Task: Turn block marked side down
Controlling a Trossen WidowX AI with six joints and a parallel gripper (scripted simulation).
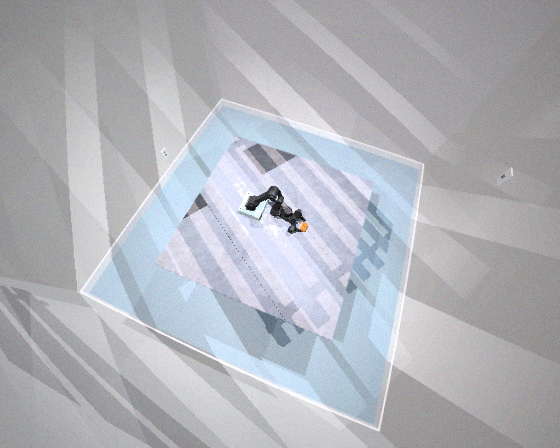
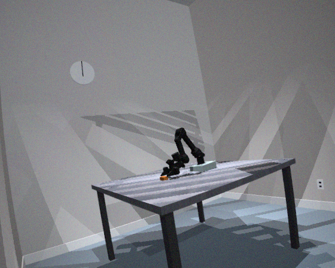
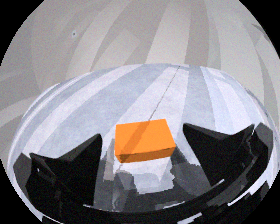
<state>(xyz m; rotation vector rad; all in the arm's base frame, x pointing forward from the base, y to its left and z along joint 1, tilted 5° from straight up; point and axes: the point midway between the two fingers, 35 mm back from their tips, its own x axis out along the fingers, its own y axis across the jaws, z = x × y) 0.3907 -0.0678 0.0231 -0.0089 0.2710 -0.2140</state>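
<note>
Honestly, your gripper point(image 3: 145, 163) is wide open, empty, with the orange block point(image 3: 144, 140) lying on the table point(image 2: 216, 179) between its fingers; pull back sloppy and you'll clip it.

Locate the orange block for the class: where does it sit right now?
In the wrist view the orange block lies flat on the table, between the open gripper's two fingers and touching neither. In the exterior view it sits near the table's left edge.
</note>
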